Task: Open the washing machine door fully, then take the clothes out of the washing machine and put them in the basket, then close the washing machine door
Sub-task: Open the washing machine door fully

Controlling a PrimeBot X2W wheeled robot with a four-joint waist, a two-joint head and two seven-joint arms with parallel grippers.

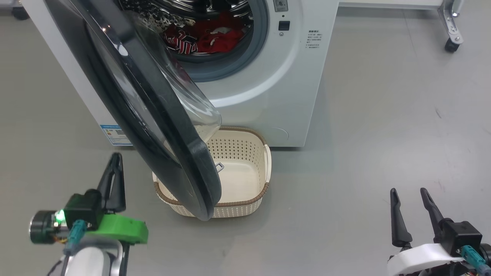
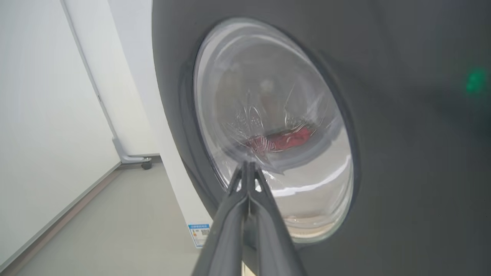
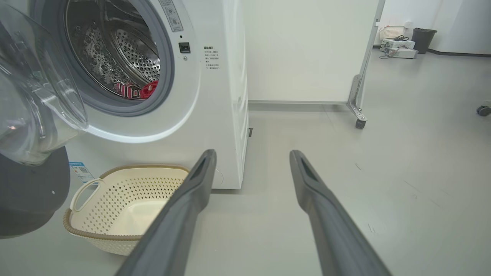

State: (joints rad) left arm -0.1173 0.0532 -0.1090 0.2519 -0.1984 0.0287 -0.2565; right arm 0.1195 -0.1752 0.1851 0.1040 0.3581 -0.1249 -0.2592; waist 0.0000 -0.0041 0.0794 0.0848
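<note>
Clothes (image 1: 215,38) lie inside the washing machine (image 1: 291,96), whose door (image 1: 153,115) stands ajar. Left gripper (image 1: 116,157) has its jaws together; right gripper (image 1: 408,190) has them apart.

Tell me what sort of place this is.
Probably a lab or test room rather than a home laundry: the washing machine stands free on a bare grey floor, beside a white partition panel on caster wheels, with a dark bin by the far wall.

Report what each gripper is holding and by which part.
Nothing is held. The left gripper, jaws shut and empty, points at the washing machine door; the right gripper, jaws open, is empty too.
</note>
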